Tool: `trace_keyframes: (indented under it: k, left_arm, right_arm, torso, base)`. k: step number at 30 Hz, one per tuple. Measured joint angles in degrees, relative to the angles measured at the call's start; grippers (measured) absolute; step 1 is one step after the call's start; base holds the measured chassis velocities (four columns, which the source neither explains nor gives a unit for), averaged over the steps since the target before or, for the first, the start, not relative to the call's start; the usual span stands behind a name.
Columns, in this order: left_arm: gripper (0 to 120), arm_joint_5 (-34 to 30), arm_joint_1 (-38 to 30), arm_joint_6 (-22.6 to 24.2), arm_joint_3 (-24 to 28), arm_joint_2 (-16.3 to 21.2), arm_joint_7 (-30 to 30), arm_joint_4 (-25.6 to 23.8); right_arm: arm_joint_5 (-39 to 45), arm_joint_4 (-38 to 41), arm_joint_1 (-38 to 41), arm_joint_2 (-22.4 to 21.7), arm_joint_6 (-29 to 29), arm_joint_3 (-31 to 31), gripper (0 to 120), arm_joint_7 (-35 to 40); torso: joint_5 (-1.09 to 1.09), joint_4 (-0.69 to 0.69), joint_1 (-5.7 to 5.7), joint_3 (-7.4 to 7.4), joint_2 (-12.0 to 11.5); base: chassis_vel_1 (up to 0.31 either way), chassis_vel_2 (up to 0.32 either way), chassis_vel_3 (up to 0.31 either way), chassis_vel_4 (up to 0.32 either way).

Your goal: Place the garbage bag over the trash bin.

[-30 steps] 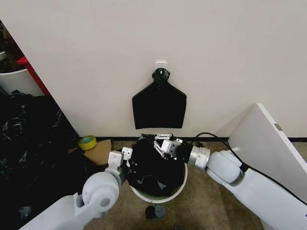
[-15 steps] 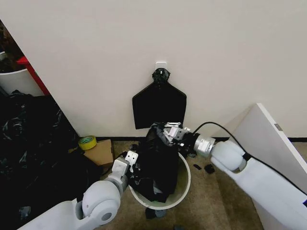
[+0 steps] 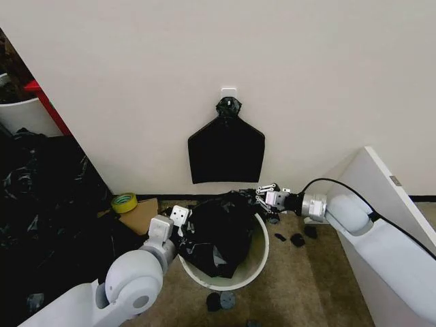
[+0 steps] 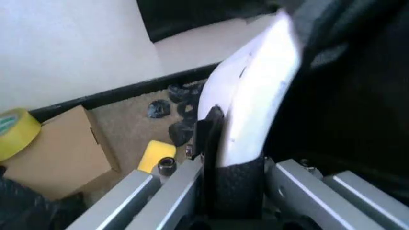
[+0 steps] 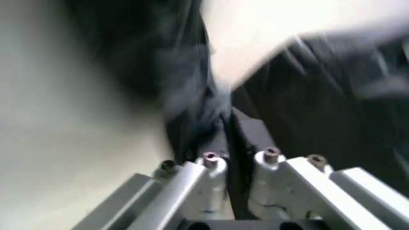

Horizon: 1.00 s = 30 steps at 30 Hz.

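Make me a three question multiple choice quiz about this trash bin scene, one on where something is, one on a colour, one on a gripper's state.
1. Where is the roll of tape?
A. on the cardboard box
B. inside the trash bin
C. on the white board

2. What colour is the garbage bag?
A. blue
B. black
C. clear

3. What is the right gripper doing?
A. hanging open above the bin
B. resting on the floor
C. pinching the bag's edge

Answers:
1 A: the yellow tape roll lies on the cardboard box.
2 B: the garbage bag in the trash bin is glossy black.
3 C: the right gripper is shut on bag plastic at the bin's far rim.
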Motion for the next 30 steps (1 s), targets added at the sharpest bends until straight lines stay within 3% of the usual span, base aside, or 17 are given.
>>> trace_keyframes:
  k: [4,5,7,12,13,14,15,18,24,30]
  left_arm:
    - [0,-1.65,0.0,-0.63,-2.4,-1.21,-0.03,0.64]
    - [0,-1.65,0.0,-0.63,-2.4,-1.21,-0.03,0.64]
    - [0,-3.2,-0.01,-0.86,-3.77,-1.97,-0.05,1.1]
    - [0,-5.55,0.32,-1.86,-7.42,-4.38,-0.12,2.62]
    - [0,-5.55,0.32,-1.86,-7.42,-4.38,-0.12,2.62]
    - [0,-6.54,0.35,-2.19,-8.43,-5.03,-0.24,3.08]
    - [0,-8.04,0.41,-2.64,-9.4,-5.89,-0.52,3.68]
    - [0,-13.24,0.7,-3.44,-10.64,-8.46,-1.61,4.78]
    - [0,-18.34,1.66,-3.77,-11.29,-11.6,-2.58,4.87]
    - [0,-18.62,1.96,-3.77,-11.09,-11.38,-2.81,4.48]
  right_arm:
    - [0.21,0.85,-3.1,-1.19,-2.18,1.4,25,8.73]
    - [0.21,0.85,-3.1,-1.19,-2.18,1.4,25,8.73]
    - [4.21,2.59,-5.17,-2.36,-5.0,1.38,32,15.83]
    - [23.78,13.76,-8.87,-4.01,-18.88,-1.36,52,41.89]
    - [23.78,13.76,-8.87,-4.01,-18.88,-1.36,52,41.89]
    - [28.01,16.29,-9.36,-4.05,-21.65,-1.64,56,46.84]
    - [34.88,20.39,-10.1,-4.08,-25.13,-1.76,63,53.71]
    - [49.81,32.02,-12.73,-4.09,-30.34,-1.21,75,64.34]
    - [57.52,43.99,-18.09,-3.36,-34.18,-0.95,95,67.82]
    - [54.09,45.32,-20.57,-3.32,-35.57,-0.95,100,67.8]
  torso:
    - [0.0,0.01,0.0,0.0,0.0]
    - [0.0,0.01,0.0,0.0,0.0]
    - [-0.01,0.0,0.0,0.0,0.0]
    - [-0.01,0.01,0.0,0.0,0.0]
    - [-0.01,0.01,0.0,0.0,0.0]
    - [-0.01,0.02,0.0,0.0,0.0]
    - [0.0,0.02,0.0,0.0,0.0]
    - [-0.03,0.01,-0.01,0.0,0.0]
    - [-0.04,0.01,-0.02,-0.01,0.01]
    - [-0.02,0.01,-0.02,0.0,0.0]
  base:
    - [0.0,0.0,0.0,0.0]
    - [0.0,0.0,0.0,0.0]
    - [0.0,0.0,0.0,0.0]
    - [0.0,0.0,0.0,0.0]
    - [0.0,0.0,0.0,0.0]
    - [0.0,0.0,0.0,0.0]
    - [0.0,0.0,0.0,0.0]
    - [0.0,0.0,0.0,0.0]
    - [0.0,0.0,0.0,0.0]
    - [0.0,0.0,0.0,0.0]
